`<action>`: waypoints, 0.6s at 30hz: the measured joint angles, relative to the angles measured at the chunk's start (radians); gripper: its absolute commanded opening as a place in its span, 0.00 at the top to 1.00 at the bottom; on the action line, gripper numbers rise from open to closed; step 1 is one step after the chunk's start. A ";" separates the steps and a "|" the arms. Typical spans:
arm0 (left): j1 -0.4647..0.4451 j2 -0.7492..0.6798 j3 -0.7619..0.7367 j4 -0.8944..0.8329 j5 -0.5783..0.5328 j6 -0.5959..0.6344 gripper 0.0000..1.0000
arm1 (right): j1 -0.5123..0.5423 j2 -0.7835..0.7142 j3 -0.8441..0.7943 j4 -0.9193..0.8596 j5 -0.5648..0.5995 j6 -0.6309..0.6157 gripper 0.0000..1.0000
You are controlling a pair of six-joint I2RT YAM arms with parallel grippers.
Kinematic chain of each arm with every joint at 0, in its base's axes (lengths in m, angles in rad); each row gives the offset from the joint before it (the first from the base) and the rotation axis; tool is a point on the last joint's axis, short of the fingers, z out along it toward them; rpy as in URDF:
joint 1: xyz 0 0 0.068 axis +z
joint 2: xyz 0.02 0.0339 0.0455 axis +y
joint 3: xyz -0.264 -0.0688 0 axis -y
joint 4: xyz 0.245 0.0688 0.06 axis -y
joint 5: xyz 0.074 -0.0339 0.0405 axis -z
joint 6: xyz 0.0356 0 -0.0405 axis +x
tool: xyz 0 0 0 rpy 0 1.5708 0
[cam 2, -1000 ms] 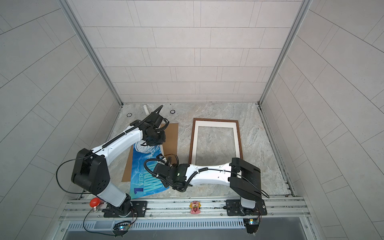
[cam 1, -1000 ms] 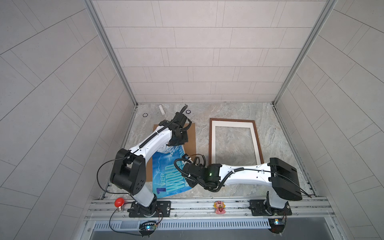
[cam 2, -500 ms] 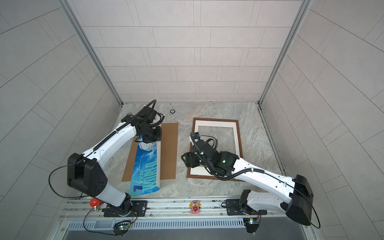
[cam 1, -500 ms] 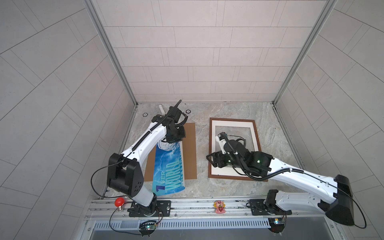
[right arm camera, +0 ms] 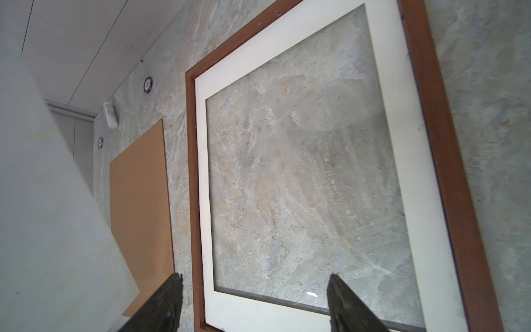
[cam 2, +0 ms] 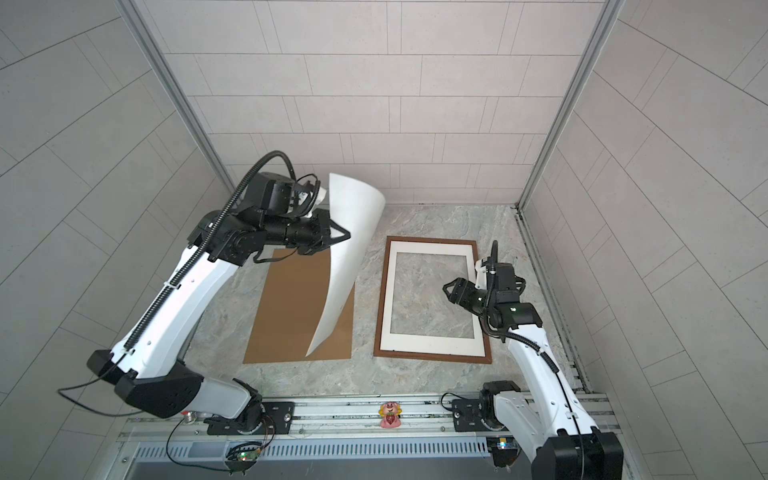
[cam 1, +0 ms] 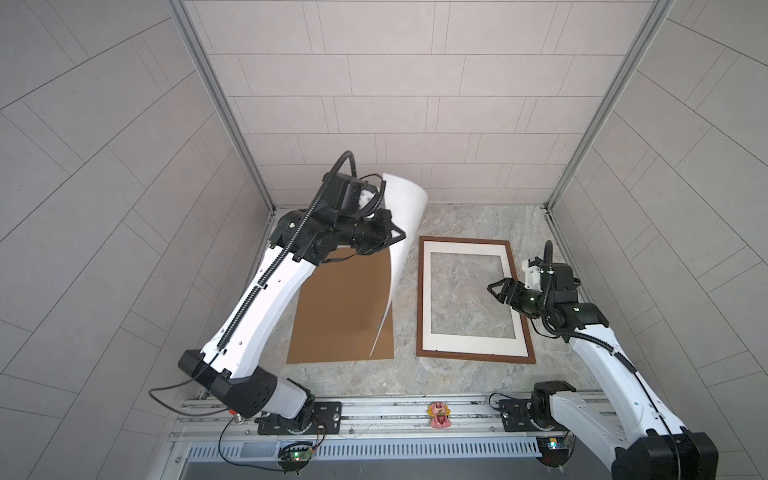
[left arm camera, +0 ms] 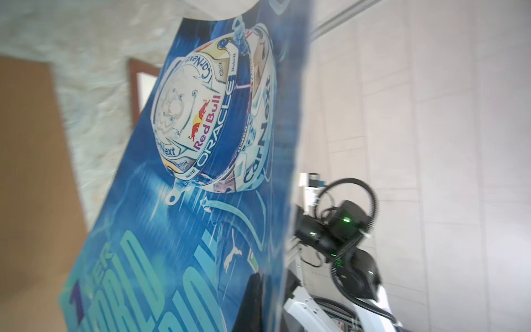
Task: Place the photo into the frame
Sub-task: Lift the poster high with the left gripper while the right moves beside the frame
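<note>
Right of centre, the right gripper [cam 1: 497,289] hovers wide open, empty, above the flat frame [cam 1: 422,299]. Farther back, upper centre, the left gripper [cam 1: 395,237] pinches the curled photo [cam 1: 402,220] over the board [cam 1: 340,316]; best carried right slowly, loose corner steadied.

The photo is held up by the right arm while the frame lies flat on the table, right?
Not quite: the left end effector holds the photo up, as both top views show; the right end effector is open and empty. The frame does lie flat on the table.
</note>
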 measured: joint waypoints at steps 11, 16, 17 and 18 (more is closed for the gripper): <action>-0.175 0.414 0.343 0.496 0.185 -0.359 1.00 | -0.410 -0.081 -0.033 -0.028 -0.108 -0.031 0.23; -0.161 0.554 0.352 0.545 0.221 -0.350 1.00 | -0.520 -0.103 -0.040 -0.042 -0.098 -0.028 0.22; -0.156 0.581 0.352 0.530 0.226 -0.315 1.00 | -0.530 -0.099 -0.040 -0.045 -0.091 -0.031 0.22; -0.150 0.604 0.352 0.518 0.232 -0.280 1.00 | -0.537 -0.093 -0.039 -0.051 -0.084 -0.034 0.22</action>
